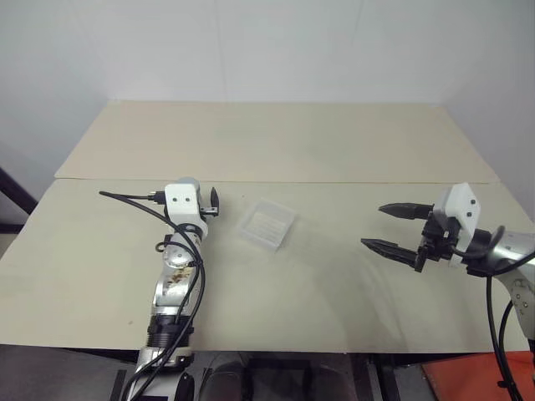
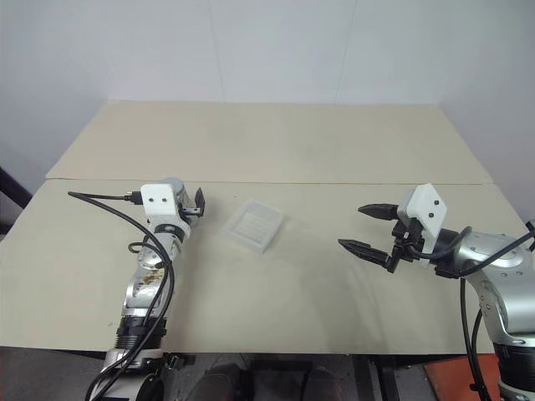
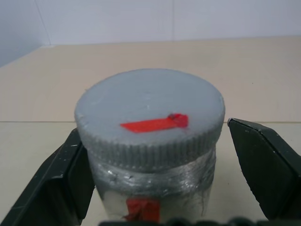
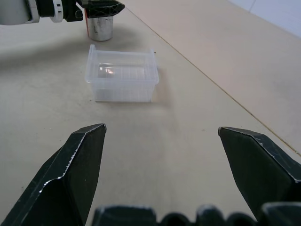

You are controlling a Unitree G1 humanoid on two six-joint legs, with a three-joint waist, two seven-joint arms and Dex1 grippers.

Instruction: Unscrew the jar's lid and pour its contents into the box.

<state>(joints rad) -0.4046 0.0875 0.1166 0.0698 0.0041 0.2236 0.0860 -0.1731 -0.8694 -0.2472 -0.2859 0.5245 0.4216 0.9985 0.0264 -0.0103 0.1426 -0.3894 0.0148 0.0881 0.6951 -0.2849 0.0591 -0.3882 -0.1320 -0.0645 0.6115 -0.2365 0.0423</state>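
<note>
— Near the desk's [image 1: 334, 309] left half, what do we list?
— Jar [image 3: 155, 200], lid [image 3: 149, 113] on, between our left gripper's [image 3: 160, 165] spread fingers (one side not touching); box [image 1: 267, 225] mid-desk; right gripper [image 1: 389, 227] wide, empty.

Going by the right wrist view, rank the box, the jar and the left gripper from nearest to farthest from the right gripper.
1. Box: straight ahead of the right gripper on the table.
2. and 3. Jar and left gripper: beyond the box, its fingers around the jar; too close to call.
</note>
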